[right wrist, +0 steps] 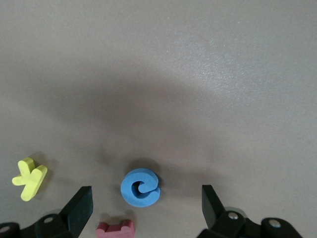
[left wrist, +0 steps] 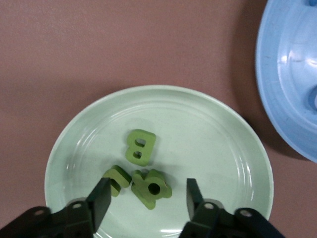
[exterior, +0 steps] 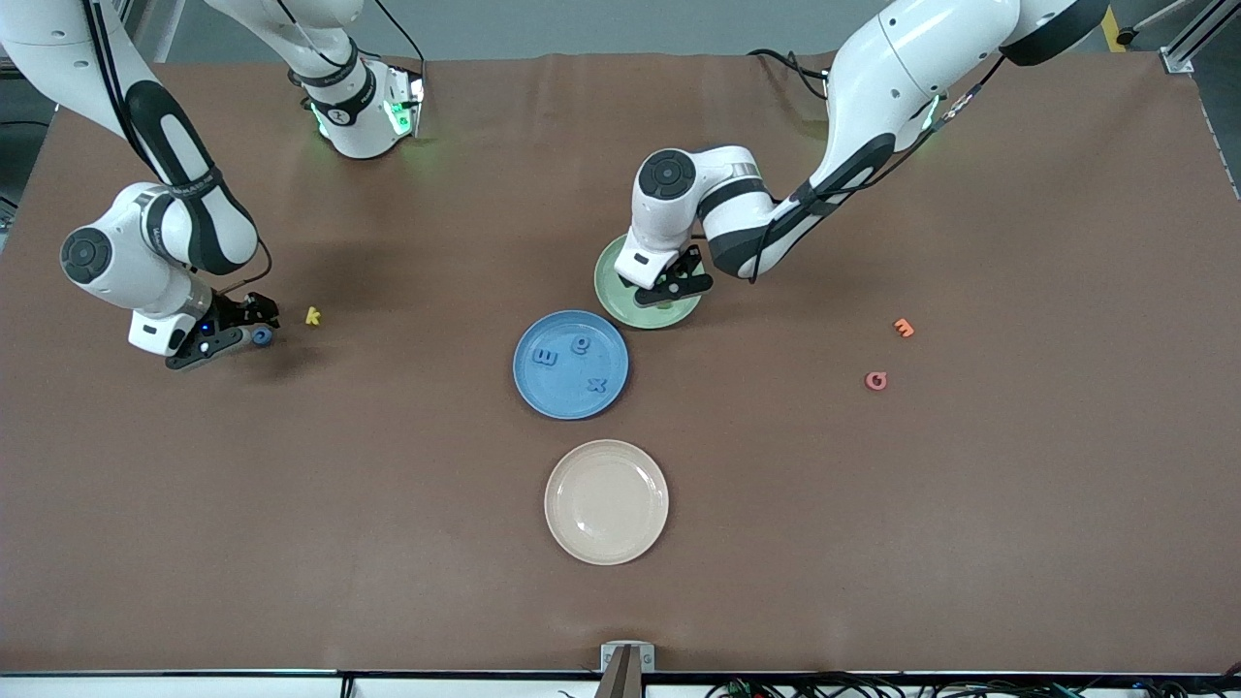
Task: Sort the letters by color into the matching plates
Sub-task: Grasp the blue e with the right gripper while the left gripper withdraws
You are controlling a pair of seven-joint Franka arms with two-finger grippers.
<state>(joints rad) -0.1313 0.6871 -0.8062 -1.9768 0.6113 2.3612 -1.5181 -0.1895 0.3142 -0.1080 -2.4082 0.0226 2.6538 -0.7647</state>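
My left gripper (exterior: 671, 289) hangs low over the pale green plate (exterior: 619, 299), open. In the left wrist view its fingers (left wrist: 101, 199) stand apart on either side of a green letter (left wrist: 151, 187) and touch nothing. Two more green letters (left wrist: 140, 147) (left wrist: 116, 179) lie on that plate (left wrist: 208, 134). The blue plate (exterior: 562, 396) holds three blue letters (exterior: 546, 358) (exterior: 582, 342) (exterior: 596, 385). Toward the right arm's end of the table, my right gripper (exterior: 248, 328) is open and down by a blue letter (exterior: 262, 336). That letter (right wrist: 140, 187) lies on the table between the fingers, untouched.
A yellow letter (exterior: 312, 316) and a pink one (right wrist: 115, 230) lie beside the loose blue letter. An orange letter (exterior: 903, 328) and a red one (exterior: 875, 381) lie toward the left arm's end. A cream plate (exterior: 606, 501) sits nearer the camera than the blue plate.
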